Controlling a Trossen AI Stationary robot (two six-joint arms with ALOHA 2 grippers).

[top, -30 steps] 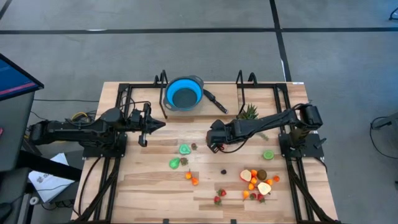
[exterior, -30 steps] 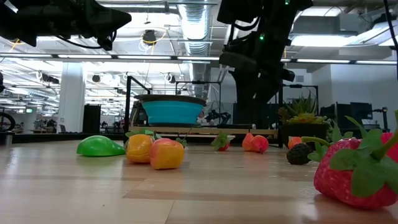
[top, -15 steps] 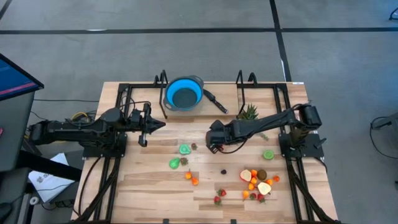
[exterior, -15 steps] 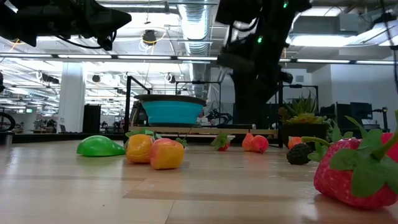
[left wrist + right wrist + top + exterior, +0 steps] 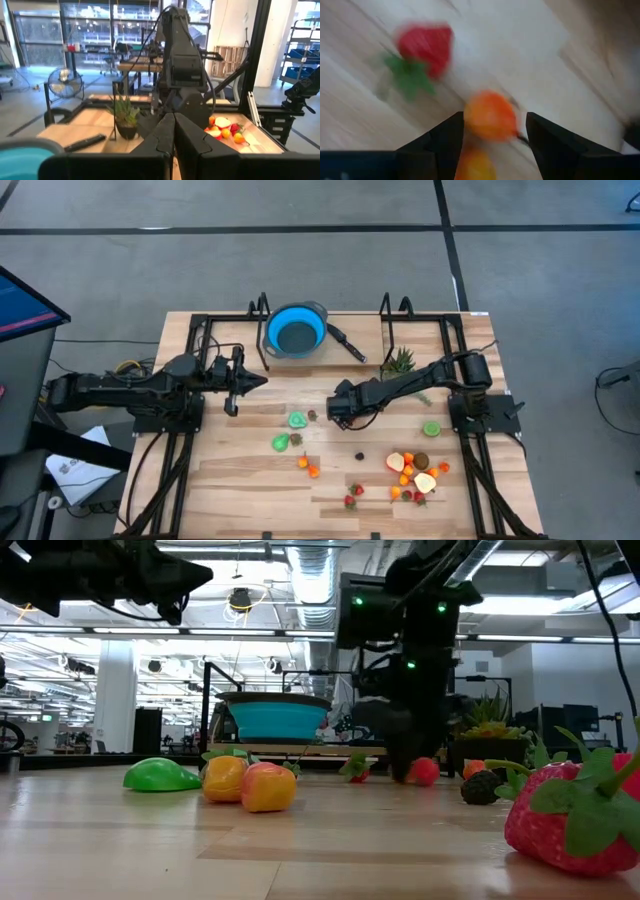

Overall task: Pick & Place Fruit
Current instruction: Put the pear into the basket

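In the high view, at the left of the frame, the left gripper (image 5: 256, 381) waits above the bare wood with its two fingers pressed together and holding nothing; in its own wrist view the closed tips (image 5: 174, 120) meet in the middle. Just right of it, at the upper centre, stands the blue bowl (image 5: 296, 332), and below the bowl a green fruit (image 5: 297, 420) lies on the table (image 5: 250, 490). Going right, the right gripper (image 5: 335, 409) is low near the centre of the frame, its jaws apart and not gripping anything. Its wrist view shows an orange fruit (image 5: 490, 116) between the two fingers (image 5: 449, 136) and a strawberry (image 5: 427, 44) beside it. The step in hand seems to be the approach to a pick. The next move probably calls for lowering around the orange piece and closing. At the lower right the fruit pile (image 5: 415, 472) lies on the wood
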